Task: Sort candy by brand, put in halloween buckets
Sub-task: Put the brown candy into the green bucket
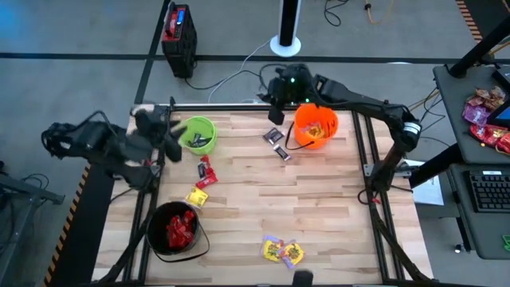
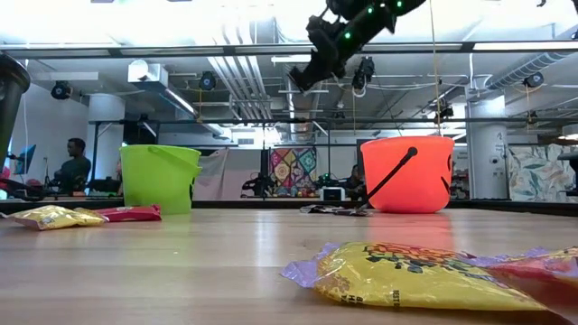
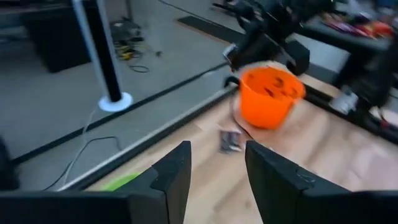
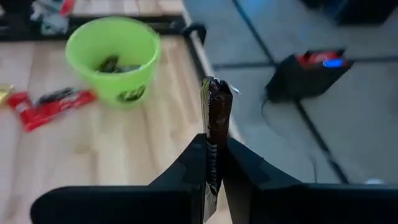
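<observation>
Crinkly yellow candy [image 2: 411, 275] foreground; smooth round orange bucket [image 2: 406, 173].

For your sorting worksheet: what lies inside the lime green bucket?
Inside the lime green bucket lie a few dark-wrapped candies. How many, and anything beneath them, cannot be seen.

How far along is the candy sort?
Partly done: red candies sit in the black bucket, dark ones in the green bucket, yellow in the orange bucket. In hand: the right gripper pinches a dark candy. The left gripper is open, empty. Left on the table: red, yellow and dark wrappers.
</observation>
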Motion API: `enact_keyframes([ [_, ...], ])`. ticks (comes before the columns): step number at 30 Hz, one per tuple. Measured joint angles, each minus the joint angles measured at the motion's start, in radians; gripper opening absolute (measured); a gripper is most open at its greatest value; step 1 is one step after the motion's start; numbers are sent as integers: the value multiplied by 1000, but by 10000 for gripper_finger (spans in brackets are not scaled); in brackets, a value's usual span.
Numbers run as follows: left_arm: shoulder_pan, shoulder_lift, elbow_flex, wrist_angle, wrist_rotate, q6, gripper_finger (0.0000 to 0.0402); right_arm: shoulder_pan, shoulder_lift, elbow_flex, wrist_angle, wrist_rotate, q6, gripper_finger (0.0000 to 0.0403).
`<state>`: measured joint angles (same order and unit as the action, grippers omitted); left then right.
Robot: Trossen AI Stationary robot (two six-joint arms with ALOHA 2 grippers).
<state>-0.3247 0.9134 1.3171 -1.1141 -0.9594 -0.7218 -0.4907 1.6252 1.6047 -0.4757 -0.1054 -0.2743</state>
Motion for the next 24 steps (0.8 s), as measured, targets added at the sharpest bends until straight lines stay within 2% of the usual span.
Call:
enact_keyframes([
  [3, 122, 2, 47, 1, 39, 21, 125, -53, 22, 0, 77, -63, -53, 28],
  [6, 215, 4, 73, 9, 122, 22, 117, -96, 41, 0, 100, -154, -50, 28],
  [9, 255, 5, 76, 27, 177, 31, 115, -126, 47, -2, 101, -216, -43, 28],
  [12, 261, 8, 64, 32, 167, 55, 115, -135, 55, -2, 120, -265, -49, 28],
  [13, 262, 11, 58, 43, 152, 57, 115, -134, 62, -2, 136, -319, -36, 28],
  [15, 268, 19, 39, 118, 139, 74, 115, -125, 87, -2, 211, -514, 27, 28],
  [17, 291, 33, 5, 241, 155, 160, 115, -94, 122, -1, 332, -669, 138, 28],
  [19, 329, 47, -46, 388, 222, 269, 115, -58, 154, 0, 418, -691, 198, 28],
  [21, 391, 52, -112, 526, 332, 357, 115, -37, 170, -1, 465, -666, 217, 28],
  [23, 479, 39, -183, 664, 494, 412, 115, -34, 172, 2, 479, -646, 222, 28],
  [24, 534, 28, -217, 740, 606, 425, 115, -37, 165, 9, 479, -633, 223, 28],
])
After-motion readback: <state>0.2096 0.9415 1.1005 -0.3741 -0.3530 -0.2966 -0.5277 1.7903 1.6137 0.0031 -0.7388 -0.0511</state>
